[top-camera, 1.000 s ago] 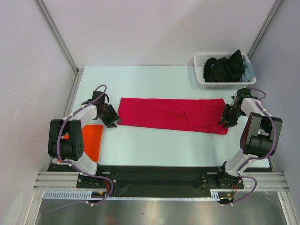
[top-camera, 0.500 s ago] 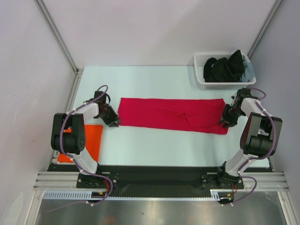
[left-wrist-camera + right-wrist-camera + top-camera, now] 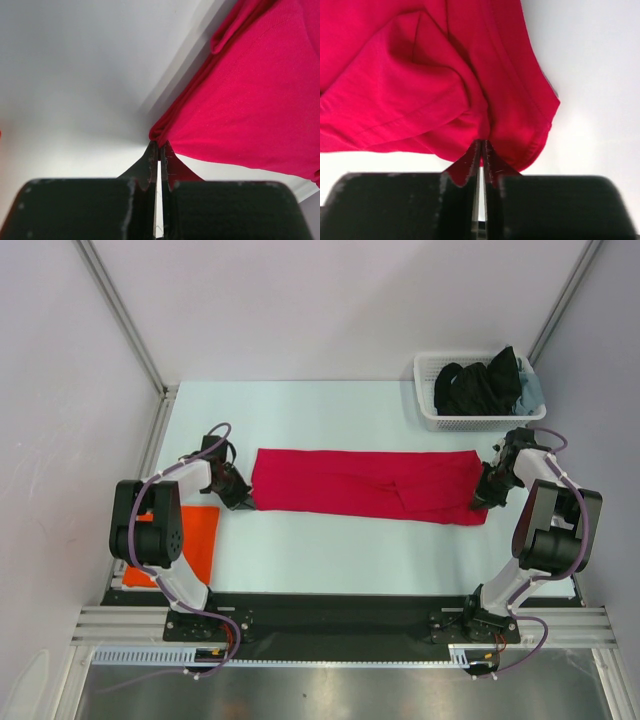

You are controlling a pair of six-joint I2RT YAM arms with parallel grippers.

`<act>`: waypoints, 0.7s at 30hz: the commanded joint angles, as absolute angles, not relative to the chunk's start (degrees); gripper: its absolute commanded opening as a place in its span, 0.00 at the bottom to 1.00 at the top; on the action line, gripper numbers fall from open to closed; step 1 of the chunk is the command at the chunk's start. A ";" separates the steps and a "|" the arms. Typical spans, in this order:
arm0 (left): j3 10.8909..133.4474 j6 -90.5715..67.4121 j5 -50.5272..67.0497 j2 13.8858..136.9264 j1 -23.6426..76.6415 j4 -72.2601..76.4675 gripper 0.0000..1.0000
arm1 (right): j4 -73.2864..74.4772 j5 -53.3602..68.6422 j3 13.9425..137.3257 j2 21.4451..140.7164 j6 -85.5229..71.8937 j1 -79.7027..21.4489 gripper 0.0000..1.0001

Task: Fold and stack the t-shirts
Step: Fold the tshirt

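The crimson red t-shirt lies folded into a long strip across the middle of the table. My left gripper is shut on its left near corner; in the left wrist view the gripper pinches the red cloth. My right gripper is shut on the shirt's right end; in the right wrist view the gripper pinches the bunched red cloth. The orange t-shirt lies folded at the table's near left, partly hidden by my left arm.
A white lattice basket with dark clothes stands at the far right corner. Grey walls close in the left, back and right sides. A black rail runs along the near edge.
My left gripper has lowered onto the shirt's left corner and shut on it. My right gripper has closed in on the shirt's right end. The shirt lies the same.
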State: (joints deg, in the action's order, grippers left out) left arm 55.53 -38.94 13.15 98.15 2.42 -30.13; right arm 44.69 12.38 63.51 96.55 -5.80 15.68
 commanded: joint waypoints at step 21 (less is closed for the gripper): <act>51.50 -41.93 6.24 95.36 1.14 -33.75 0.00 | 50.88 0.00 61.43 97.37 -15.47 19.86 0.00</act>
State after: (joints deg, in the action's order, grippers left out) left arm 51.75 -42.50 11.05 94.91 2.04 -30.68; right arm 47.55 3.36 59.44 93.56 -13.26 18.68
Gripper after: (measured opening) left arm 0.011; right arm 0.009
